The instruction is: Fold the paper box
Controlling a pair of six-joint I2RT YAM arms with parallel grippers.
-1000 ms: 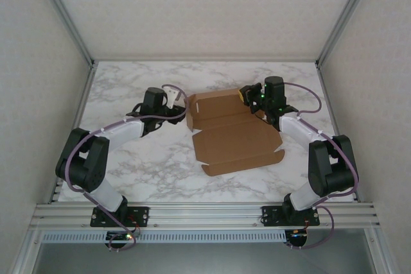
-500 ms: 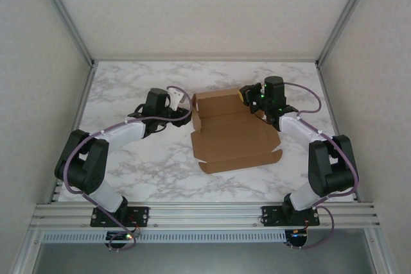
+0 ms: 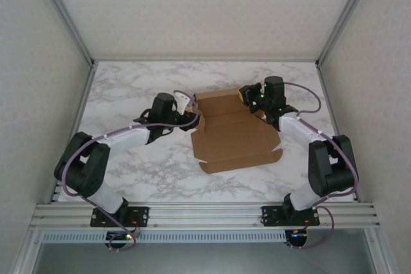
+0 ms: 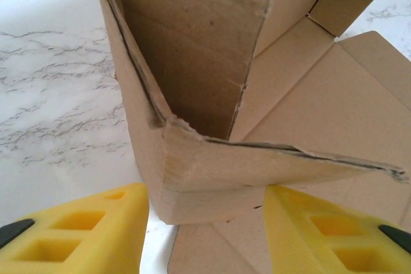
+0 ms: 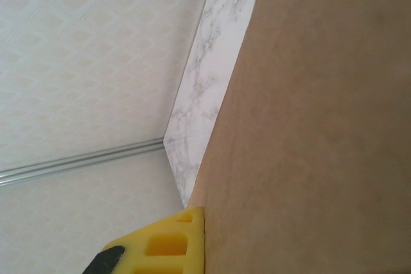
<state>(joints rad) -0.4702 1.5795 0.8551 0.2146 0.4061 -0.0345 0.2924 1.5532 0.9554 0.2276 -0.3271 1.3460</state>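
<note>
top external: brown half-open paper box (image 3: 234, 136)

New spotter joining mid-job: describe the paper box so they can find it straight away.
Start at the white marble table inside the walled cell. Near its middle, between the left tool and the right tool, lies the paper box. It is the one plain brown cardboard sheet there, partly folded, with flaps raised at its far side.
</note>
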